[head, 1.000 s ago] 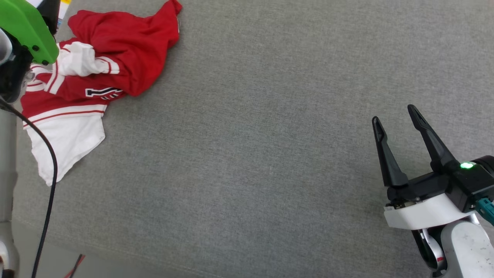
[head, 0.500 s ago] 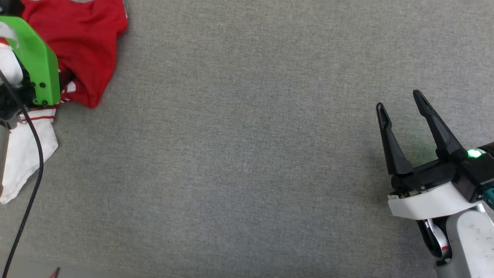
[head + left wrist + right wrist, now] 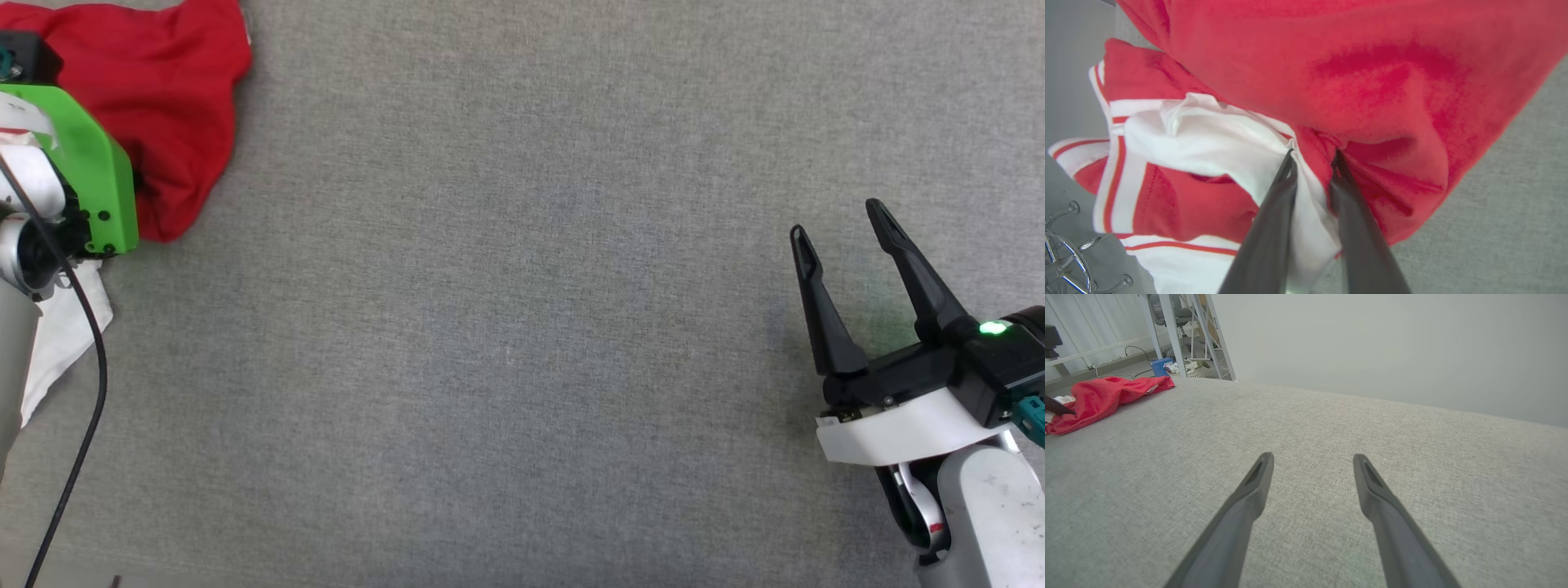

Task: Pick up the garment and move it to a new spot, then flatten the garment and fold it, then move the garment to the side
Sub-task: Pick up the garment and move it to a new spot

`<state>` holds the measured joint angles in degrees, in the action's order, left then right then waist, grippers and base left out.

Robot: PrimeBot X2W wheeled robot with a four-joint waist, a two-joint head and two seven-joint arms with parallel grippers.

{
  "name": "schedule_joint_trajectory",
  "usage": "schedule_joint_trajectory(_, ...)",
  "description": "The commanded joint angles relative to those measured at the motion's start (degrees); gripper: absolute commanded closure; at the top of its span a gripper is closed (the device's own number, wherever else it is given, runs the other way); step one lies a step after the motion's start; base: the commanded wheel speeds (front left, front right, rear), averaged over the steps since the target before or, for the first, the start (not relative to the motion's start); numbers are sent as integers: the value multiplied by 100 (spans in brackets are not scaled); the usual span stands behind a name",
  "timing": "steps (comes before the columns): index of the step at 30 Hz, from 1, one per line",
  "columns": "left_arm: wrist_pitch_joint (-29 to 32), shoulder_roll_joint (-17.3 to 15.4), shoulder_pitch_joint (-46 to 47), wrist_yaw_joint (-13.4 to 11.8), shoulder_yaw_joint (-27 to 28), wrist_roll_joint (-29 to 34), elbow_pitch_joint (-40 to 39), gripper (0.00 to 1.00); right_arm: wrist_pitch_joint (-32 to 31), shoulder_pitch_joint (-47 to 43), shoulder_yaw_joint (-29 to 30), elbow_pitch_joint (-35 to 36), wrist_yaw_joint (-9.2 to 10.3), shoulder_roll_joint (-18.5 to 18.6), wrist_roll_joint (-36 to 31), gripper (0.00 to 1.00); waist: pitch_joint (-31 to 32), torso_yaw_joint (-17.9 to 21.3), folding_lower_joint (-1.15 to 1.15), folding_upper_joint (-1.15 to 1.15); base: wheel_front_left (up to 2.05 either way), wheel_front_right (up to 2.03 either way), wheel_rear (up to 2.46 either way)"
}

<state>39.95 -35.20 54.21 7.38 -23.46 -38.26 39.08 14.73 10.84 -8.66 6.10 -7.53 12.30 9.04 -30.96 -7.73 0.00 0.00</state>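
My left gripper (image 3: 1312,153) has its two dark, tapered fingers drawn almost together, with only a narrow slot between them. A bunched fold of the garment (image 3: 1372,81) is pinched in that slot. White sleeve cloth is pressed against the left finger (image 3: 1274,212), and red body cloth is crumpled against the right one. Past the fingertips the red knit rises in soft, deep folds. To the left of the fingers I see the white sleeve with red-and-white striped trim. In the head view a green wrist cover (image 3: 90,180) hides those fingertips. The red cloth spreads beyond it, and a white flap hangs below beside a black cable (image 3: 90,367).

My right gripper (image 3: 836,219) is spread wide with nothing between its fingers, which are slim, matte black and pointed. They hover over the grey fabric surface (image 3: 522,327), a flat, finely woven, slightly heathered cloth, and the tips do not touch it. From that wrist the garment sits well apart, far to the left of the fingers, as a low red heap. A white metal frame (image 3: 1167,335) and a blue box (image 3: 1159,366) stand on the floor beyond it.
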Motion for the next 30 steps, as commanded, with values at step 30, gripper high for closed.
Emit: schedule_joint_trajectory(30,-1968,862,487,11,-2579,741,-2719,100,27,-362,465,51,4,-665,-57,0,1470,971,0,0,0,0,0)
